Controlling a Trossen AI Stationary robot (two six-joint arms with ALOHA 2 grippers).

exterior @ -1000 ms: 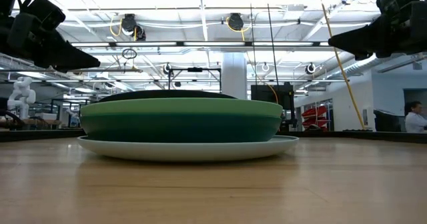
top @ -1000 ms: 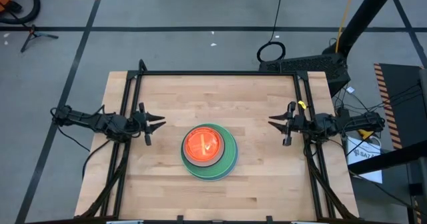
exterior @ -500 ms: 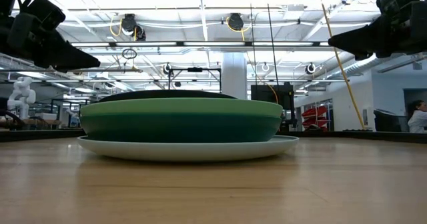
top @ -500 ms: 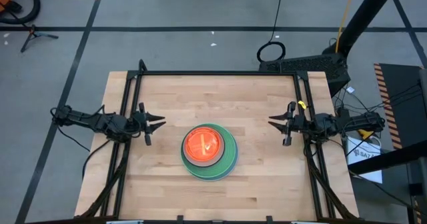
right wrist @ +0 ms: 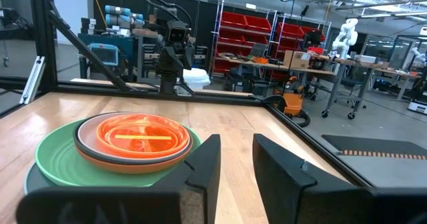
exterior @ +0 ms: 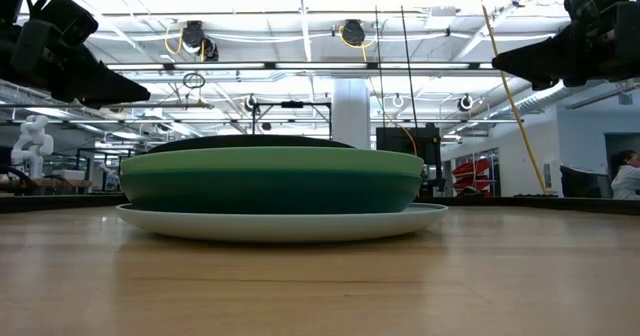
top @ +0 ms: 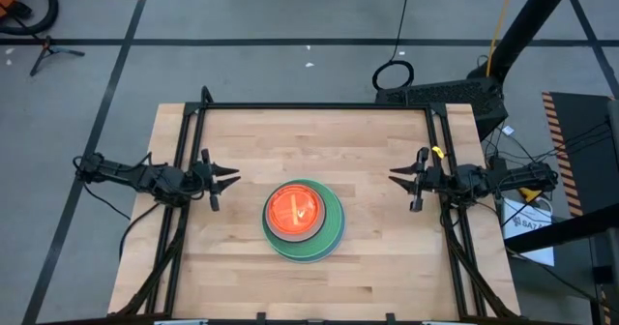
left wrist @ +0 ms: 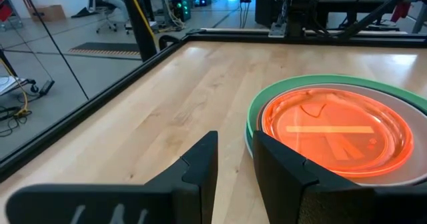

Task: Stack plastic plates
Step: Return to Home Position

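Observation:
A stack of plastic plates (top: 303, 219) rests on the middle of the wooden table. A translucent orange plate (top: 295, 210) lies on top, in a grey-white one, over green plates (top: 335, 230). In the low view the green plates (exterior: 270, 176) sit on a wide pale plate (exterior: 280, 222) that rests flat on the table. My left gripper (top: 233, 179) hovers left of the stack, slightly open and empty. My right gripper (top: 395, 177) hovers right of the stack, slightly open and empty. Both point at the stack, which also shows in the left wrist view (left wrist: 333, 127) and the right wrist view (right wrist: 137, 136).
A black metal frame (top: 319, 106) runs along the table's far edge and down both sides. Bare wood lies between each gripper and the stack and along the near edge (top: 309, 291). A person (exterior: 625, 176) is far off in the room behind.

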